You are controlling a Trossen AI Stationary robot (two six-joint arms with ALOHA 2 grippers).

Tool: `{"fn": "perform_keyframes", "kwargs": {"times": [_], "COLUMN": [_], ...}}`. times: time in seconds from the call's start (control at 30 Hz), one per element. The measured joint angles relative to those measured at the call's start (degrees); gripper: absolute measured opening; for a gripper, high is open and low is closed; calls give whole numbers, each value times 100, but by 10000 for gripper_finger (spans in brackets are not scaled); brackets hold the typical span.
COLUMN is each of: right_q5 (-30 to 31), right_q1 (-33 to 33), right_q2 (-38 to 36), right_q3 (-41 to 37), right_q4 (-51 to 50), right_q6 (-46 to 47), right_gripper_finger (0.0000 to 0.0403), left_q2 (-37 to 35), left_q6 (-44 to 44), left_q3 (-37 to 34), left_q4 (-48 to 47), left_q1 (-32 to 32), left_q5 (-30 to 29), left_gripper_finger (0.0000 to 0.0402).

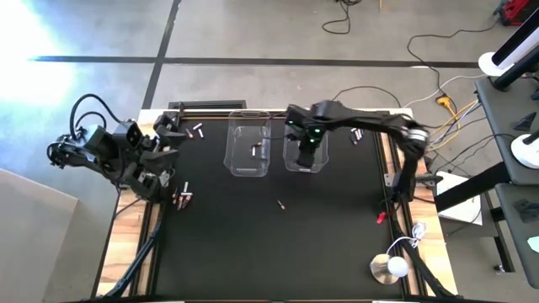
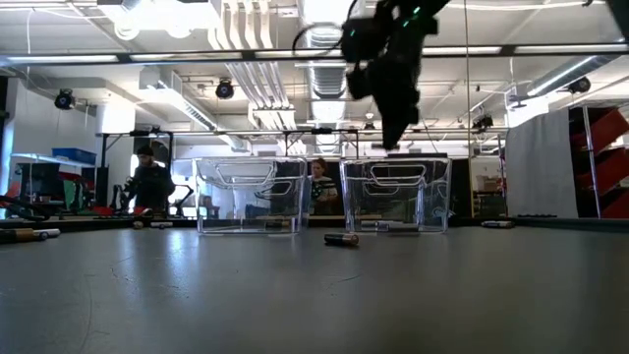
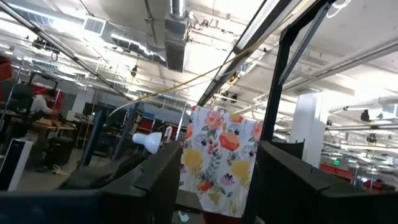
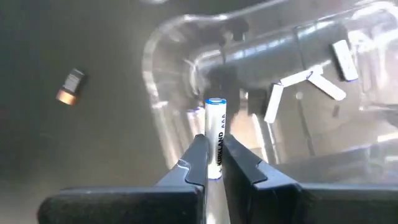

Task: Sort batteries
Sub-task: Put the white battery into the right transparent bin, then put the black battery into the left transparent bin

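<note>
Partly done: right gripper (image 4: 214, 163) pinches a white AAA battery (image 4: 216, 134) over right bin (image 1: 305, 150), a few already inside. Left gripper (image 1: 160, 156) idle, fingers apart. Strays (image 1: 182, 196) still on mat.

Black lettering reading "KIRKLAND" and "AAA" runs along the white battery (image 4: 215, 140) clamped between the fingers of the right gripper (image 4: 214, 167), seen from the right wrist camera above a clear bin (image 4: 261, 93). The dark battery (image 4: 69, 86) lying on the mat nearby carries a pale label too small to read. No other text can be made out, including on the green sign in the room behind, seen from the left wrist camera.
</note>
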Motion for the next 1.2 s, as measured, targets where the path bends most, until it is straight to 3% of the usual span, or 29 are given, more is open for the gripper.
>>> {"fn": "perform_keyframes", "kwargs": {"times": [0.3,0.57,0.77,0.93,1.03,1.2], "right_q5": [-247,-306,-104,-41,363,1036], "right_q1": [-540,-793,-883,-827,-631,383], "right_q2": [1434,1889,2068,1659,1044,-283], "right_q3": [454,422,422,415,414,353], "right_q4": [-337,-291,-312,-395,-405,-80], "right_q6": [-761,-680,-296,111,554,977], "right_gripper_finger": [20,27,72,134,165,194], "left_q2": [72,82,166,271,326,330], "left_q6": [-192,-147,-106,118,131,77], "left_q3": [0,0,0,0,0,0], "left_q4": [-20,-5,91,66,-55,-367], "left_q1": [0,0,-84,-159,-160,-160], "left_q5": [-7,-11,-7,-11,-56,-68], "left_gripper_finger": [190,190,190,190,190,190]}}
